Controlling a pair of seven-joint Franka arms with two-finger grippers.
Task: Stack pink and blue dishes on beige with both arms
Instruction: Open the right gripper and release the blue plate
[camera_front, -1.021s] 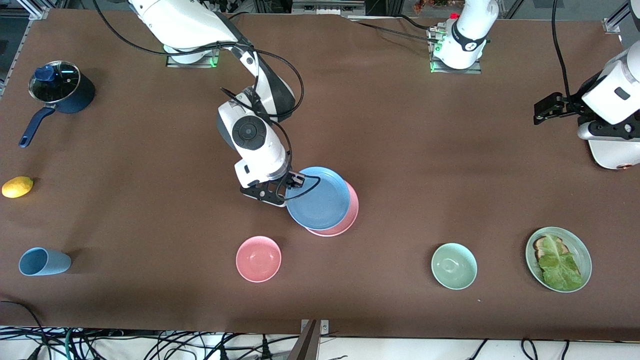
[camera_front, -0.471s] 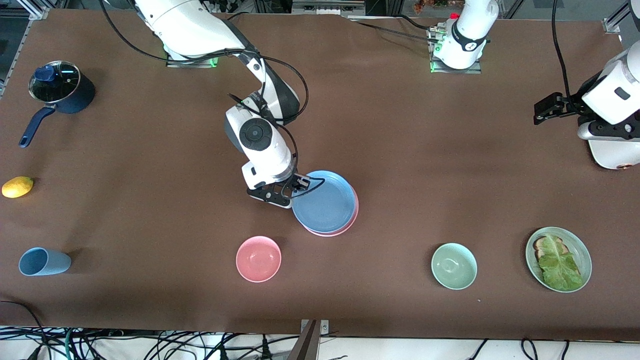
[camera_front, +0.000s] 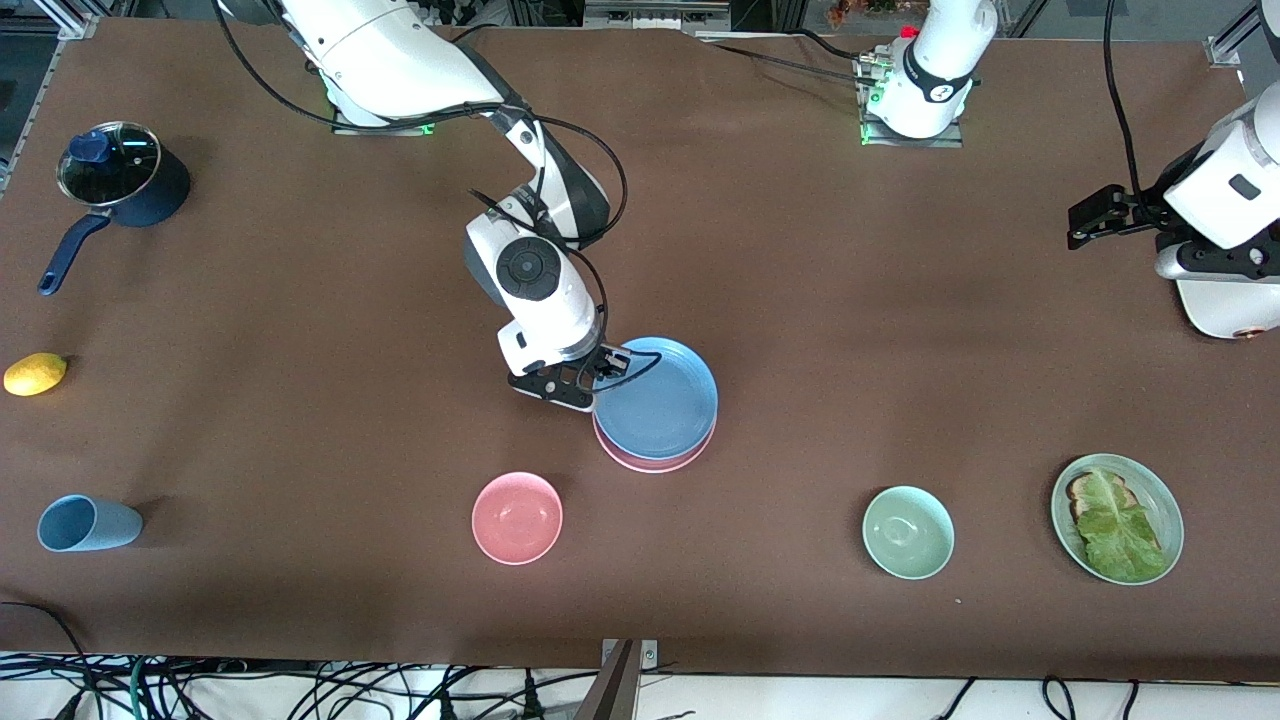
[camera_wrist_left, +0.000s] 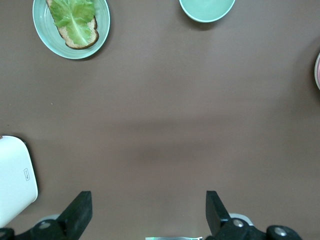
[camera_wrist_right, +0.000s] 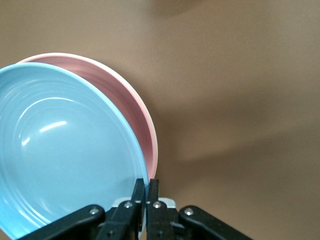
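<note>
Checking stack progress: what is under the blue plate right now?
The pink plate lies directly under the blue plate, which the right hand grips by its rim. Only the pink plate's edge shows; whether the beige plate is beneath cannot be seen.

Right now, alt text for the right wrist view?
The right end effector, shut on the blue plate at its rim, holds it over the pink plate, which peeks out beneath above brown table.

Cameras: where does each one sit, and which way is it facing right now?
Front: high, facing the robots; both arms show, right gripper shut on the blue plate over the pink plate.
Left wrist: looks down past the open left gripper at the green bowl.
Right wrist: looks past its gripper at the plates.
Shared: both plates, green bowl.
</note>
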